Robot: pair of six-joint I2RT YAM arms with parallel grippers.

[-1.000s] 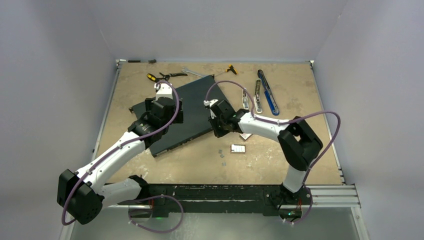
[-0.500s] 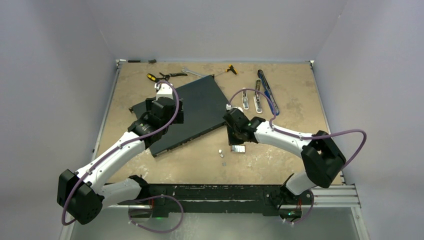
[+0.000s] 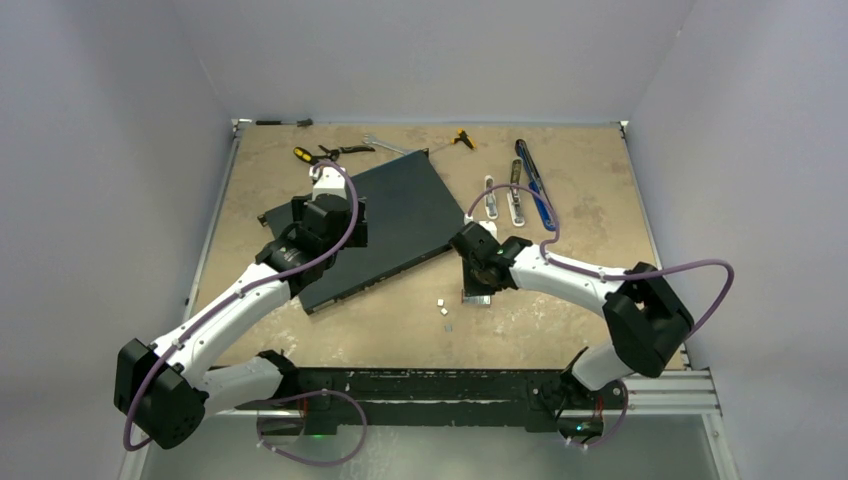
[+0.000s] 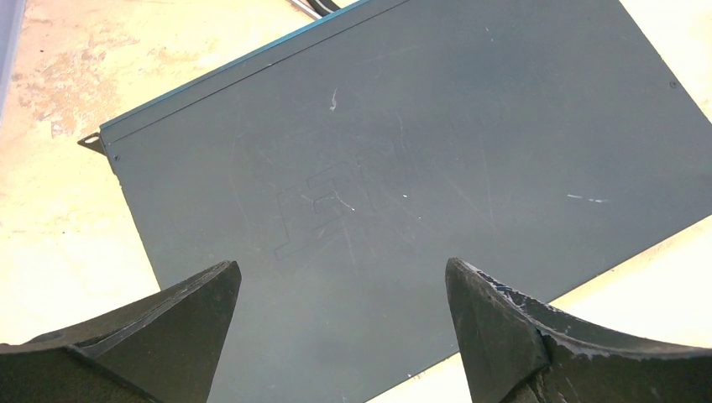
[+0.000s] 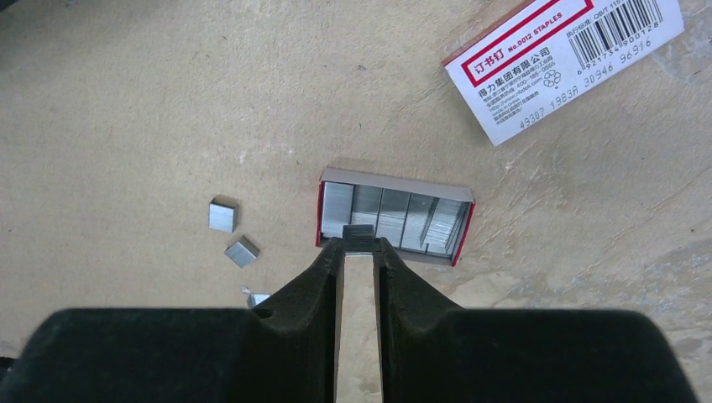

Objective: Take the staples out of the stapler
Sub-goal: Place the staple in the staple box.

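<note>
Pinching staples (image 5: pixel 360 236) over the open tray (image 5: pixel 395 179), tabletop's (image 5: pixel 126 126) near-edge side, right gripper (image 5: pixel 359 244) narrow, left gripper (image 4: pixel 340 267) wide above dark panel (image 4: pixel 403 151).

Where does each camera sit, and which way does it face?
Top external: high behind the bases, looking down on the table; left arm, right arm in full.
Left wrist: on the left arm, looking down at the dark panel; the left fingers, open, frame the bottom.
Right wrist: on the right arm, looking down at the staple tray; the right fingers pinch a staple strip.
Shared: top and left wrist both show the panel; top and right wrist, the loose staples.
</note>
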